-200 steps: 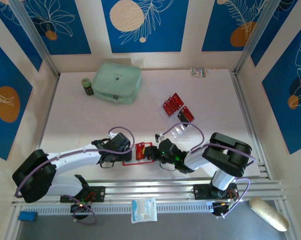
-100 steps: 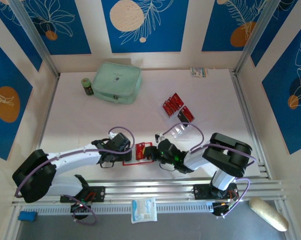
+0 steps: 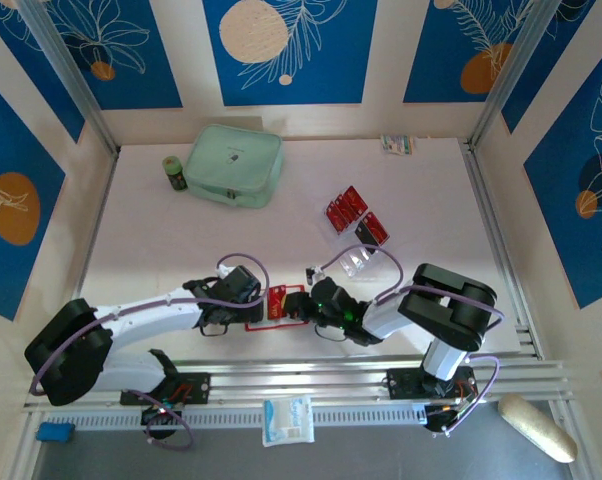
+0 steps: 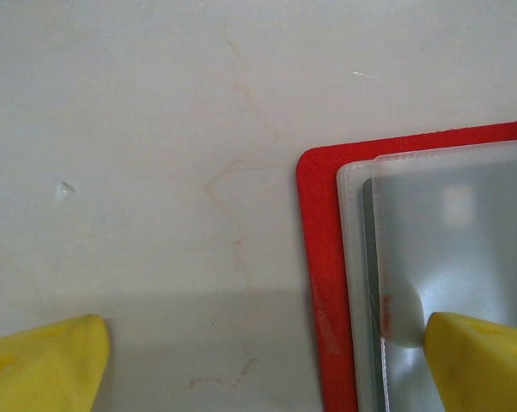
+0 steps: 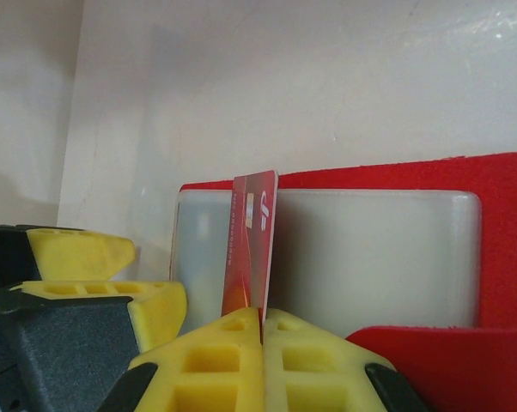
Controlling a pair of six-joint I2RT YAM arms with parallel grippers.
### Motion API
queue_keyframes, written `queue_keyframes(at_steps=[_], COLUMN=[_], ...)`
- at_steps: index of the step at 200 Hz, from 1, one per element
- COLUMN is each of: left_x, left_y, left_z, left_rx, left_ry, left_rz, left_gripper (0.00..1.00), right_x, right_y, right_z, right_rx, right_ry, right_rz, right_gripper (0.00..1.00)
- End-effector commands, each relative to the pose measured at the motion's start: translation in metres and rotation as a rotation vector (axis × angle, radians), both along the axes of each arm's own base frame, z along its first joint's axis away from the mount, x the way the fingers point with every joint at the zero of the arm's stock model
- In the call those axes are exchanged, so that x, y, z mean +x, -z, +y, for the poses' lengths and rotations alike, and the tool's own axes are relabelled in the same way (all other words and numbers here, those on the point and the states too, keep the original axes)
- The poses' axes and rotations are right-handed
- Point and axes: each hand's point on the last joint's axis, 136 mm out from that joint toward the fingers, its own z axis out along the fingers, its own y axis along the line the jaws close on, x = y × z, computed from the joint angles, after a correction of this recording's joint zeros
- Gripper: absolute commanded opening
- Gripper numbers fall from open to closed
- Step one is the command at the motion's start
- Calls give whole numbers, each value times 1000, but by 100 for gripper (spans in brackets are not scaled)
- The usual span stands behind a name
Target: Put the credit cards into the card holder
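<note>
My right gripper (image 5: 260, 330) pinches one credit card (image 5: 248, 249) on edge over the open card holder (image 5: 499, 184), my left gripper (image 4: 263, 365) spread wide beside it, and the other credit cards (image 3: 356, 215) stand in a clear plastic rack at its one o'clock, so most remains.

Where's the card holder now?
Top view: the card holder lies open near the table's front edge, between the left gripper and the right gripper, which holds a credit card.
</note>
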Motion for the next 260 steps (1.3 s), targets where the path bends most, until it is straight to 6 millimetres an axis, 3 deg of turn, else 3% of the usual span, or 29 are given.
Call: queue_keyframes(at_steps=[1,30,69,101,138,192,217,260], left_x=[-2,2,12,16,17,15,13,14], left_y=[2,-9,-38,-45,-42,-39,-33,-27], left_z=[11,7,6,8,19,43,45,31], left_rx=[60,42,5,13,57,121,119,77], left_ry=[-10,-12,-32,-34,-53,-107,-111,-69], left_rz=[13,-10,-75,-92,-90,-96,-85,-60], left_gripper=[94,94,100,100,100,100,100,100], right_x=[-8,-7,4,8,7,1,0,-2], right_y=[18,10,-27,-46,-42,-20,-15,-9], right_z=[-3,0,-10,-21,-32,-45,-49,-53], right_rx=[-47,-18,26,-11,-36,-80,-91,-102], right_ry=[-18,-32,-31,-41,-36,-18,-8,5], right_rz=[44,38,-22,-74,-68,-38,-30,-22], right_gripper=[0,0,0,0,0,0,0,0])
